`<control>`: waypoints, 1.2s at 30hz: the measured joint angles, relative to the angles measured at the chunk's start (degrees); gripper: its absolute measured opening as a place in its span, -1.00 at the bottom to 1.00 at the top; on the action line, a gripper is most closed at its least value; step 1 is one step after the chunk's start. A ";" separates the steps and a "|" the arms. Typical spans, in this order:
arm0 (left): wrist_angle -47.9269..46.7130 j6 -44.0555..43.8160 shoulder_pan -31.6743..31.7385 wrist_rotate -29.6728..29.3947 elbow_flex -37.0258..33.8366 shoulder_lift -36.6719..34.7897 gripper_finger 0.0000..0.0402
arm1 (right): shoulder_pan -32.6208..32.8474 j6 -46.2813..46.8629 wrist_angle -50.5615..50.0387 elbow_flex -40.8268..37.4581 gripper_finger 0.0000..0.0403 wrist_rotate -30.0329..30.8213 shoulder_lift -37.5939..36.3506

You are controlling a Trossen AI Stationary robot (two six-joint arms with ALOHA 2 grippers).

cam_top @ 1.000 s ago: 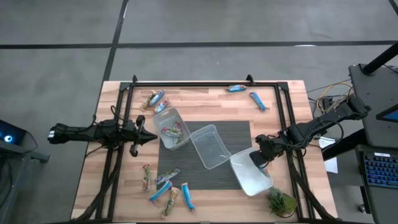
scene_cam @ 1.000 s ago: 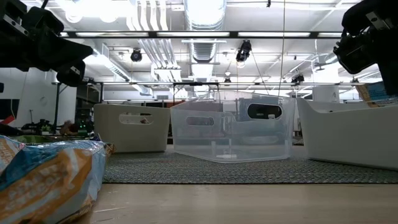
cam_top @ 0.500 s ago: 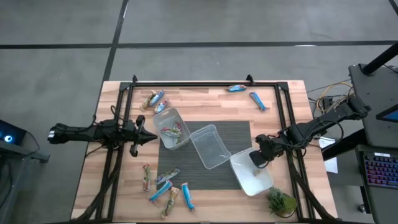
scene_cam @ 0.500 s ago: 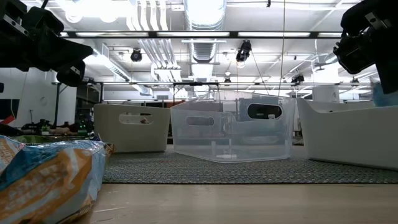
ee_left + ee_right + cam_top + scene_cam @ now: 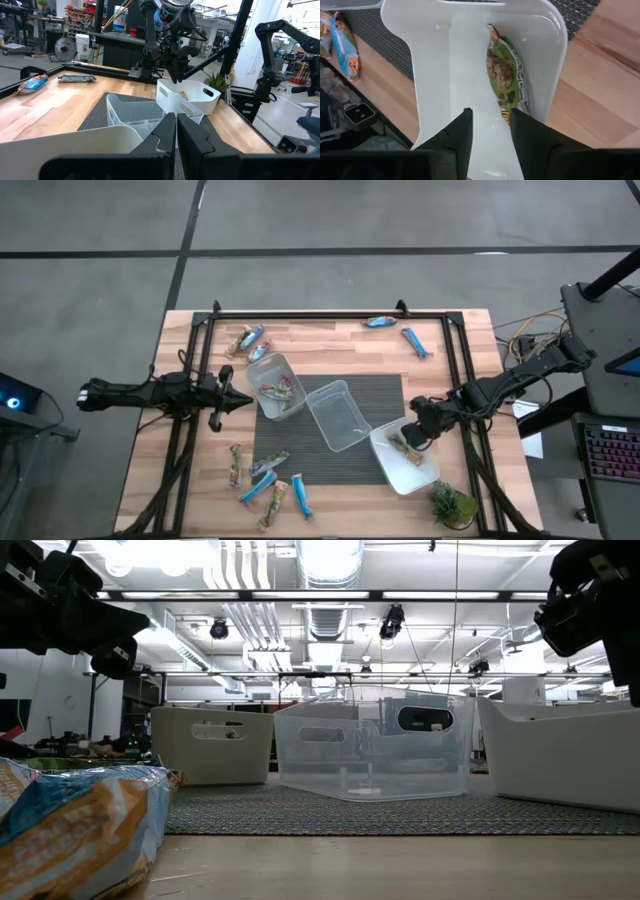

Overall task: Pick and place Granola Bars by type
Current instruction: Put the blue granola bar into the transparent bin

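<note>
Right fingers (image 5: pixel 470 131) parted above bar (image 5: pixel 506 82) in tub (image 5: pixel 547 30).

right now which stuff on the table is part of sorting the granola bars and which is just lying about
Part of the job:
- granola bars loose on the wood
- green-wrapped bar lying in the right tub
- middle tub, left tub
- right gripper over the right tub

Just lying about:
- small plant
- black mat
- left gripper, waiting

A granola bar (image 5: pixel 507 82) lies in the right tub (image 5: pixel 418 476), just below the right end effector (image 5: pixel 414 438).
</note>
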 joint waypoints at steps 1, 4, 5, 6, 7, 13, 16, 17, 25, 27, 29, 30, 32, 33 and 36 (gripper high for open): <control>0.01 0.00 0.00 0.00 0.00 0.01 -1.00 | 0.01 -0.19 0.11 -0.01 -0.44 -0.01 0.00; 0.02 -0.01 0.00 0.00 0.01 0.00 -1.00 | 0.02 -1.44 1.28 -0.02 -0.54 -0.13 0.00; 0.00 -0.01 0.00 0.00 -0.01 0.00 -1.00 | 0.02 -2.10 1.95 -0.02 -0.59 -0.22 0.00; 0.00 0.00 -0.01 0.00 0.01 0.00 -1.00 | 0.02 -2.73 2.55 -0.02 -0.65 -0.33 0.00; 0.02 0.00 0.01 0.00 0.01 0.02 -1.00 | 0.02 -3.30 3.02 -0.02 -0.70 -0.36 0.00; 0.01 0.00 0.01 0.00 0.01 0.00 -1.00 | -0.02 -7.33 5.10 1.79 -0.94 -0.36 -0.99; 0.00 0.00 0.01 0.00 0.00 0.00 -1.00 | -0.04 -10.79 4.94 4.23 -0.94 0.83 -1.81; 0.01 0.00 0.00 0.00 0.01 0.00 -1.00 | -0.04 -12.01 4.66 5.39 -0.95 1.55 -1.99; 0.01 -0.01 0.01 0.00 0.00 0.01 -1.00 | -0.27 -24.07 4.20 14.33 -0.96 5.95 -3.21; 0.01 -0.01 0.01 0.00 -0.01 0.00 -1.00 | -1.02 -27.73 4.13 16.69 -0.96 5.98 -3.33; 0.01 -0.01 0.01 0.00 -0.01 0.00 -1.00 | -2.17 -31.30 4.11 19.33 -0.96 6.11 -3.32; 0.00 -0.02 0.01 0.00 -0.01 0.02 -1.00 | -2.82 -32.97 3.83 20.79 -0.96 6.14 -3.17; 0.00 0.00 -0.01 0.00 -0.01 0.02 -1.00 | -4.29 -35.93 1.42 23.90 -0.96 6.18 -2.82; 0.00 -0.02 0.01 0.00 0.01 0.02 -1.00 | -5.03 -37.39 -0.02 25.52 -0.96 6.38 -2.56; 0.02 0.00 0.00 0.00 -0.01 0.01 -1.00 | -6.88 -42.21 -5.23 30.18 -0.96 8.12 -1.97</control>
